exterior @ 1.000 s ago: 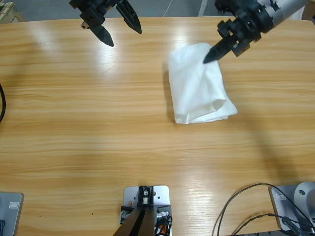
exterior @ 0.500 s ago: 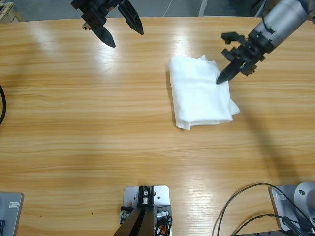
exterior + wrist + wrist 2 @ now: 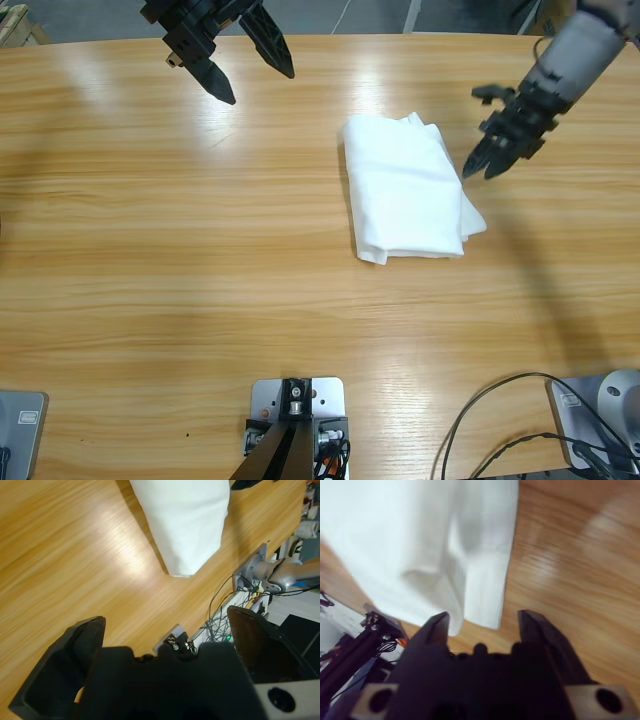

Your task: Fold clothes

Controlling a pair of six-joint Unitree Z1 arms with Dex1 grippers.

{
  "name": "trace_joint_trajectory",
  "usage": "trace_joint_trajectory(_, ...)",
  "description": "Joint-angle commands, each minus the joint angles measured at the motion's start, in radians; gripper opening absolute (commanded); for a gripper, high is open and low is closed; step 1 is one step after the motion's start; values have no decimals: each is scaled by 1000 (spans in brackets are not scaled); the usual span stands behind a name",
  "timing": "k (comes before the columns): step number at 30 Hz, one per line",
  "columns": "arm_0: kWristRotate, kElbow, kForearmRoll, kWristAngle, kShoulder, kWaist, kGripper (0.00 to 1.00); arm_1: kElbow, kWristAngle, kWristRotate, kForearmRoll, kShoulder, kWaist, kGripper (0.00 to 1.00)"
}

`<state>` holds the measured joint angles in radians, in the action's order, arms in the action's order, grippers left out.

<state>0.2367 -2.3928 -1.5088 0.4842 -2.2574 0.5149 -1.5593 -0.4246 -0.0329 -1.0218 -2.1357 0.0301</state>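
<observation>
We see the white T-shirt (image 3: 405, 188) lying as a folded bundle on the wooden counter (image 3: 200, 260), right of the middle, its long axis running from the far edge toward the near edge. Our right pincer (image 3: 483, 165) hangs just beside the bundle's right edge, jaws parted a little and empty, so it is plainly the nearer one. Our left pincer (image 3: 252, 78) sits well apart at the far left, jaws spread wide and empty, the shirt lying across the counter from it.
</observation>
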Motion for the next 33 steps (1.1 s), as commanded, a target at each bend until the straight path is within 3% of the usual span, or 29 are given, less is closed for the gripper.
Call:
trace_joint_trajectory(1,-8,31,-151,27,10,24,950,-4,-37,-35,17,180,168,1000)
trace_joint_trajectory(4,-8,33,-151,27,12,33,951,-11,-119,-29,26,157,225,1000)
trace_joint_trajectory(8,-17,56,-151,27,17,36,954,29,-159,-27,46,82,292,1000)
trace_joint_trajectory(16,-39,124,-151,25,61,36,953,82,-258,0,166,-44,276,1000)
trace_joint_trajectory(29,-73,210,-151,23,121,27,954,133,-273,4,164,-128,215,1000)
trace_joint_trajectory(33,-78,229,-151,25,145,22,954,177,-285,11,164,-64,226,1000)
